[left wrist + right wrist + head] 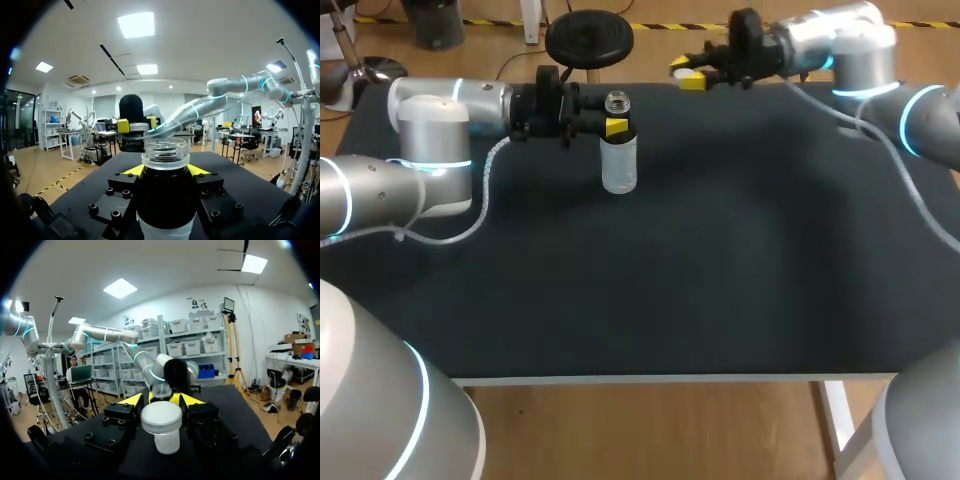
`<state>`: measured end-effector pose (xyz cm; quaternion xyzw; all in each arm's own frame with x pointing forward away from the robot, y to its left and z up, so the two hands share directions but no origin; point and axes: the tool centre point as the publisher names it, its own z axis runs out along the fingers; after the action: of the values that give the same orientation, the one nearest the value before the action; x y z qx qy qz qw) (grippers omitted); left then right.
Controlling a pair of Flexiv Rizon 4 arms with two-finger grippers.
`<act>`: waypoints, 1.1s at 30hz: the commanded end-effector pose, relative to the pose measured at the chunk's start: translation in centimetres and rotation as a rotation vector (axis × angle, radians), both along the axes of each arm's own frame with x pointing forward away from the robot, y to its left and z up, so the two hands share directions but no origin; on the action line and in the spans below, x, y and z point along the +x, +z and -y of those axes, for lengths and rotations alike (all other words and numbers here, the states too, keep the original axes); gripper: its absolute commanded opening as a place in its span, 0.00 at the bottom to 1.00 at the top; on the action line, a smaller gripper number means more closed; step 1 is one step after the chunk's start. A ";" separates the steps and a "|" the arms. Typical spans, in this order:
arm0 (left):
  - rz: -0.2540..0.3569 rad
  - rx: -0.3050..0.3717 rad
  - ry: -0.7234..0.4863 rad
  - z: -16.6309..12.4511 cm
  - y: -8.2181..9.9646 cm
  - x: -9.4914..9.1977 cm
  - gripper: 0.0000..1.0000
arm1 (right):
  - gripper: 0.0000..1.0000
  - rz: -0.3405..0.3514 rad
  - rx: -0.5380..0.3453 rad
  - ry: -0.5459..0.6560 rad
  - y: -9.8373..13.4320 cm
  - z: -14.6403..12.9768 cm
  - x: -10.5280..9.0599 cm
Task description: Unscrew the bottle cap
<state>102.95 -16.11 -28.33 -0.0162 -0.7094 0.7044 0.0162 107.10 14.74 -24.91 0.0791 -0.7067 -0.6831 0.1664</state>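
Note:
A clear bottle [619,165] stands upright at the back of the black table [720,260], its threaded neck [165,150] open and bare. My left gripper [616,128] comes in from the left and is shut on the bottle's upper body, with yellow tips on both sides of it [165,172]. My right gripper [688,74] hangs to the right of the bottle and beyond it, above the table's back edge. It is shut on the white cap [161,418], which sits between its yellow-tipped fingers [131,401]. Cap and bottle are well apart.
A white cable [480,215] loops from my left arm over the table's left part. My right arm's cable [920,215] runs along the right side.

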 end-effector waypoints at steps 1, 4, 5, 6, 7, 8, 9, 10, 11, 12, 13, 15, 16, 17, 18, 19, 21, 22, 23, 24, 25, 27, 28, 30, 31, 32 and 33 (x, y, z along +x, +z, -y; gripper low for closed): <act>0.001 -0.001 -0.002 0.0 0.0 0.1 0.00 | 0.00 -0.074 -0.025 0.134 -3.1 5.6 2.2; 0.001 -0.001 -0.002 0.0 0.0 0.1 0.00 | 0.00 -0.089 -0.102 0.010 -5.5 7.3 2.6; 0.001 -0.001 -0.002 0.0 0.0 0.1 0.00 | 0.00 -0.103 -0.120 -0.031 -6.3 7.9 2.8; 0.001 -0.001 -0.002 0.0 0.0 0.1 0.00 | 0.00 -0.102 -0.148 -0.061 -7.0 8.2 2.9; 0.001 -0.001 -0.002 0.0 0.0 0.1 0.00 | 0.00 -0.108 -0.162 -0.080 -7.8 8.4 3.0; 0.001 -0.001 -0.002 0.0 0.0 0.1 0.00 | 0.00 -0.116 -0.176 -0.103 -8.4 8.6 3.1; 0.001 -0.001 -0.002 0.0 0.0 0.1 0.00 | 0.00 -0.120 -0.180 -0.119 -8.9 8.8 3.1; 0.001 -0.001 -0.002 0.0 0.0 0.1 0.00 | 0.00 -0.125 -0.183 -0.127 -9.3 8.9 3.2; 0.001 -0.001 -0.002 0.0 0.0 0.1 0.00 | 0.00 -0.125 -0.191 -0.138 -9.7 8.9 3.2; 0.001 -0.001 -0.002 0.0 0.0 0.1 0.00 | 0.00 -0.126 -0.198 -0.148 -10.0 9.0 3.3; 0.001 -0.001 -0.002 0.0 0.0 0.1 0.00 | 0.00 -0.125 -0.210 -0.159 -10.4 9.0 3.3; 0.001 -0.001 -0.002 0.0 0.0 0.1 0.00 | 0.72 -0.127 -0.226 -0.167 -11.0 9.0 3.4; 0.001 -0.001 -0.002 0.0 0.0 0.1 0.00 | 1.00 -0.128 -0.228 -0.169 -11.2 9.0 3.5; 0.001 -0.001 -0.002 0.0 0.0 0.1 0.00 | 1.00 -0.130 -0.229 -0.173 -11.2 9.0 3.5; 0.001 -0.001 -0.002 0.0 0.0 0.1 0.00 | 1.00 -0.135 -0.228 -0.179 -11.2 9.2 3.4; 0.001 -0.001 -0.002 0.0 0.0 0.1 0.00 | 1.00 -0.137 -0.227 -0.181 -11.3 9.3 3.4; 0.001 -0.001 -0.002 0.0 0.0 0.1 0.00 | 1.00 -0.142 -0.225 -0.190 -11.4 9.2 3.7; 0.001 -0.001 -0.002 0.0 0.0 0.1 0.18 | 1.00 -0.145 -0.223 -0.193 -11.4 9.3 3.7; 0.001 -0.001 -0.002 0.0 0.0 0.1 0.38 | 1.00 -0.148 -0.220 -0.199 -11.3 9.4 3.7; 0.001 -0.001 -0.002 0.0 0.0 0.1 0.92 | 1.00 -0.160 -0.212 -0.208 -11.2 9.4 3.8; 0.001 -0.001 -0.002 0.0 0.0 0.1 1.00 | 1.00 -0.176 -0.206 -0.228 -11.1 9.5 3.9; 0.001 -0.001 -0.002 0.0 0.0 0.1 1.00 | 1.00 -0.186 -0.207 -0.248 -10.9 9.7 4.0; 0.001 -0.001 -0.002 0.0 0.0 0.1 1.00 | 1.00 -0.186 -0.207 -0.248 -10.9 9.7 4.0; 0.001 -0.001 -0.002 0.0 0.0 0.1 1.00 | 1.00 -0.186 -0.207 -0.248 -10.9 9.7 4.0; 0.001 -0.001 -0.002 0.0 0.0 0.1 1.00 | 1.00 -0.186 -0.207 -0.248 -10.9 9.7 4.0; 0.001 -0.001 -0.002 0.0 0.0 0.1 1.00 | 1.00 -0.186 -0.207 -0.248 -10.9 9.7 4.0; 0.001 -0.001 -0.002 0.0 0.0 0.1 1.00 | 1.00 -0.186 -0.207 -0.248 -10.9 9.7 4.0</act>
<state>102.96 -16.12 -28.31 -0.0162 -0.7093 0.7045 0.0164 110.45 5.09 -35.59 -0.0958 -0.7600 -0.6263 0.1450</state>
